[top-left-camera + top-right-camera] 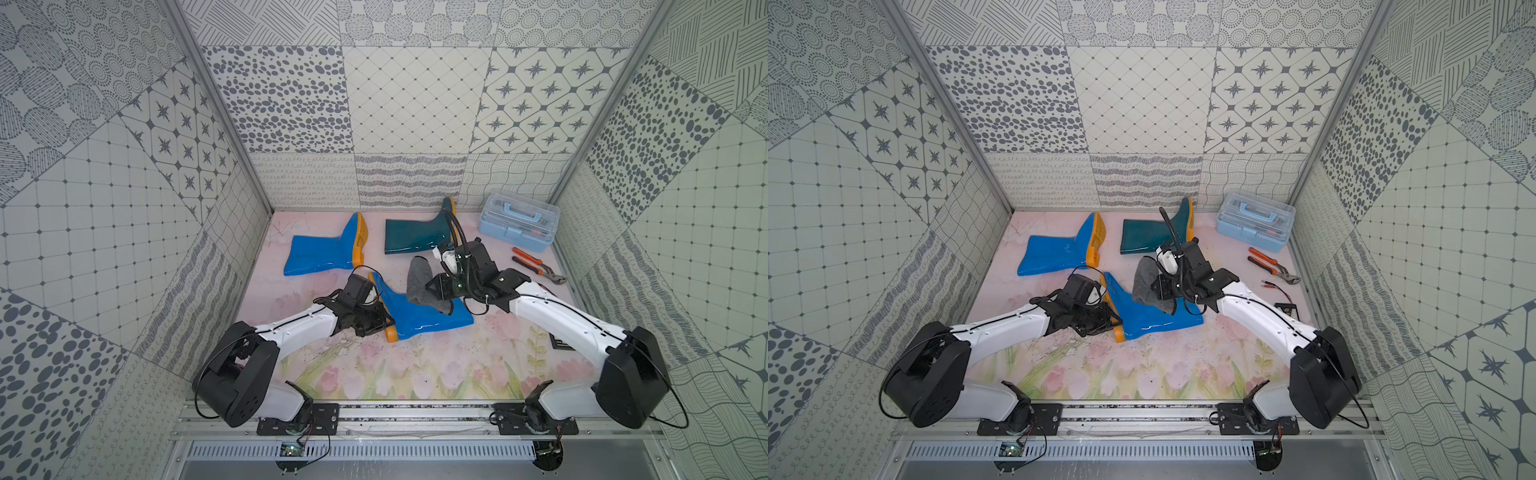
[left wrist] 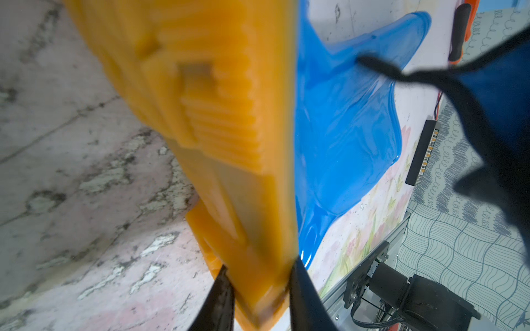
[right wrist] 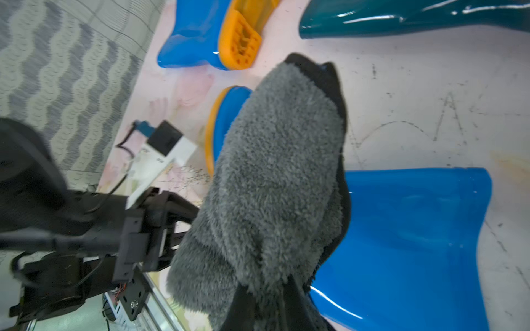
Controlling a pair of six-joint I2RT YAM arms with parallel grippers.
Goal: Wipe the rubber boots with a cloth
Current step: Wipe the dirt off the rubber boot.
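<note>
A bright blue rubber boot (image 1: 428, 318) (image 1: 1154, 318) lies on its side mid-table, orange sole towards my left arm. My left gripper (image 1: 384, 323) (image 2: 259, 286) is shut on the heel of that orange sole (image 2: 218, 114). My right gripper (image 1: 434, 291) (image 3: 272, 298) is shut on the grey fluffy cloth (image 1: 422, 282) (image 3: 275, 172), which hangs in the air above the boot. In the left wrist view the cloth (image 2: 502, 100) hangs blue side out with dark edging. A second blue boot (image 1: 316, 253) and a dark teal boot (image 1: 411, 237) lie farther back.
A light blue toolbox (image 1: 517, 226) stands at the back right, with orange-handled pliers (image 1: 536, 266) in front of it. A small black device (image 1: 1286, 309) with red wires lies beside my right arm. Patterned walls close in three sides.
</note>
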